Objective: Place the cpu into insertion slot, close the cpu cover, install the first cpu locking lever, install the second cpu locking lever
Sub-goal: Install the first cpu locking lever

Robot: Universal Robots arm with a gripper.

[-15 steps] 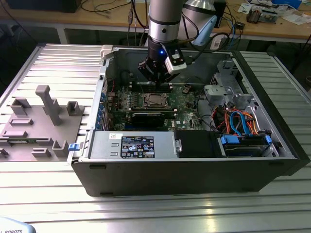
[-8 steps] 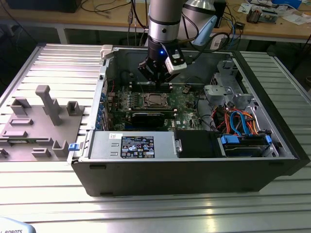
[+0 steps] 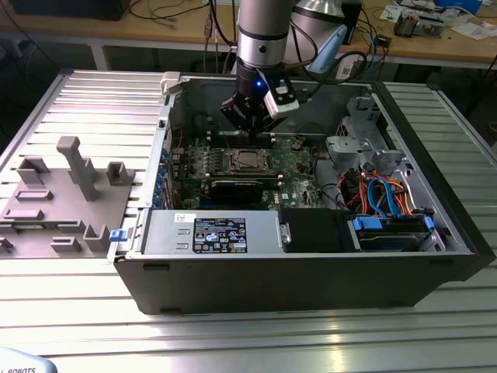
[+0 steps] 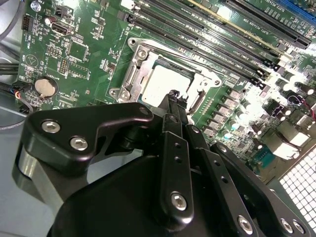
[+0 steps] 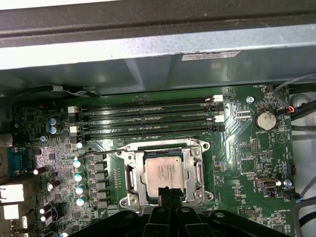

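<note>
We find the cpu (image 5: 166,172) seated in the slot (image 5: 129,174) with the cover (image 5: 199,170) down over it, levers apparently unlatched, gripper (image 5: 169,190) pinched together at its edge

The motherboard (image 5: 247,163) is dark green, dotted with tiny silver and white parts. On it the cpu (image 5: 165,172) shows a pale silver-grey top, and the cpu cover (image 5: 129,173) around it is bright silvery metal. The long memory slots (image 5: 148,118) are black with white end clips. A round coin battery (image 5: 263,119) is shiny silver. The gripper (image 4: 174,96) is matte black with silver screw heads. In the exterior view the computer case (image 3: 311,272) is dark grey to black, cables (image 3: 380,194) at the exterior view's right are blue and orange, and the ribbed table (image 3: 93,311) is light grey metal.
</note>
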